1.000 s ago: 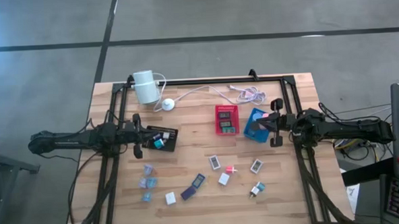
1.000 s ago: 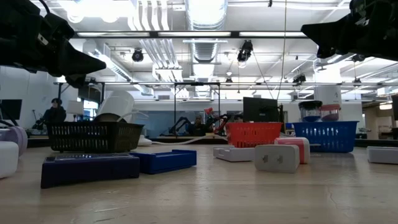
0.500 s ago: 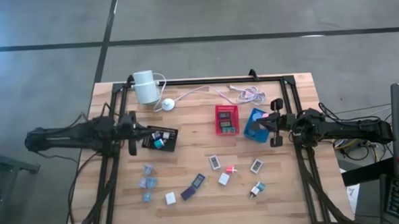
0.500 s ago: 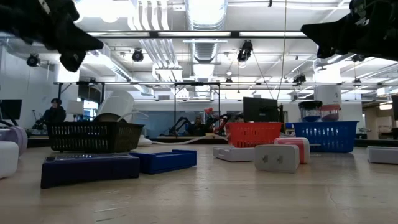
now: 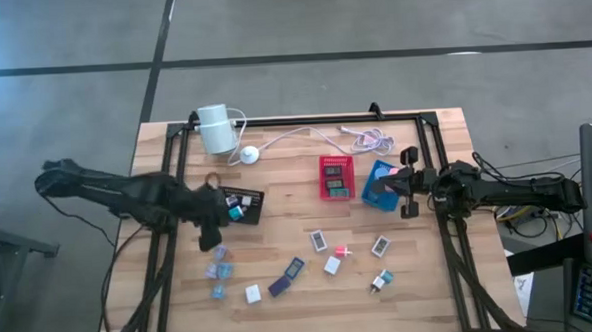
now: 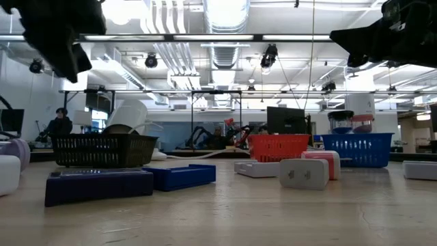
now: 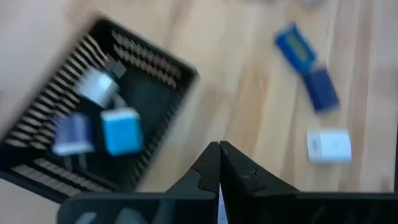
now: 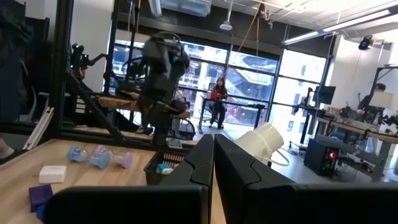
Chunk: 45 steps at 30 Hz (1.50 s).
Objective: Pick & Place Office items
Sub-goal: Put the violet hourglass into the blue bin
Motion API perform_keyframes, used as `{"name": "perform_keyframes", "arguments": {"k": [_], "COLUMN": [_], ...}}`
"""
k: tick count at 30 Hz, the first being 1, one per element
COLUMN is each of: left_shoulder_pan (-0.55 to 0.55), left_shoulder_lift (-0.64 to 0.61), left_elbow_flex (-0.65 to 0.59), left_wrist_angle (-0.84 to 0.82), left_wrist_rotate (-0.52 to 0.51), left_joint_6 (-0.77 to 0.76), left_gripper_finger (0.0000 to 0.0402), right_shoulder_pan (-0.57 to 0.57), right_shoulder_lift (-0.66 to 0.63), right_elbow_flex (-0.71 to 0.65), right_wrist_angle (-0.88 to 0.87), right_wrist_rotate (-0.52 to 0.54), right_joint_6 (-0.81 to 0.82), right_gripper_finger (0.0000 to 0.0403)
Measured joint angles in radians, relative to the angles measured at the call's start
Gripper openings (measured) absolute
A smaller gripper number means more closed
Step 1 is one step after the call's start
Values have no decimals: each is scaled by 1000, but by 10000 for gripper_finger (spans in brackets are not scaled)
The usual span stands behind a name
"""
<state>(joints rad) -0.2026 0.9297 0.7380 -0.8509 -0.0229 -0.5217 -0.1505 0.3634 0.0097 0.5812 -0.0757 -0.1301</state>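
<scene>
The office items are small white, teal, pink and purple pieces. Some lie loose on the wood, such as the pale blue ones (image 5: pixel 218 261), a white block (image 5: pixel 253 294) and a purple piece (image 5: pixel 280 284). Others lie in the black tray (image 5: pixel 247 197), the red tray (image 5: pixel 336 165) and the blue tray (image 5: pixel 376 170). My left gripper (image 5: pixel 212 240) hangs shut above the table, just on the near side of the black tray (image 7: pixel 93 106), pointing down. In its wrist view a white piece (image 7: pixel 328 146) lies beyond the fingers. My right gripper (image 5: pixel 409 182) waits shut, level, above the blue tray's right edge.
A white cylinder (image 5: pixel 214 128), its round puck (image 5: pixel 248 155) and a white cable (image 5: pixel 367 137) lie along the far edge. A black frame (image 5: pixel 304 120) borders the work area. Bare wood shows between the black and red trays. People stand in the room beyond.
My left arm started beside the black tray. It then swung toward the near edge and tipped its gripper downward, ending over the wood just near of the black tray. The right arm and all items kept still.
</scene>
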Motion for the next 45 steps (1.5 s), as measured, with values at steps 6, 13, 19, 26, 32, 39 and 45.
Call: {"name": "perform_keyframes", "arguments": {"k": [6,13,19,26,32,39,45], "left_shoulder_pan": [-106,-192,-236,-293,-308,-309,-309], "left_shoulder_lift": [146,178,167,211,255,329,383], "left_elbow_flex": [59,70,65,59,59,58,58], "left_wrist_angle": [-107,-159,-120,-62,-107,-112,-102], "left_wrist_rotate": [14,54,76,132,150,132,145], "left_joint_6": [-14,-110,-318,-331,-428,-518,-534], "left_gripper_finger": [34,66,85,88,88,88,121], "right_shoulder_pan": [0,0,0,0,0,0,0], "right_shoulder_lift": [0,0,0,-1,-1,-1,-1], "right_elbow_flex": [0,0,0,0,0,0,0], "right_wrist_angle": [1,2,2,3,4,4,4], "right_wrist_rotate": [0,0,0,0,0,0,0], "right_joint_6": [0,0,0,0,3,3,7], "right_gripper_finger": [8,8,8,8,8,8,8]}}
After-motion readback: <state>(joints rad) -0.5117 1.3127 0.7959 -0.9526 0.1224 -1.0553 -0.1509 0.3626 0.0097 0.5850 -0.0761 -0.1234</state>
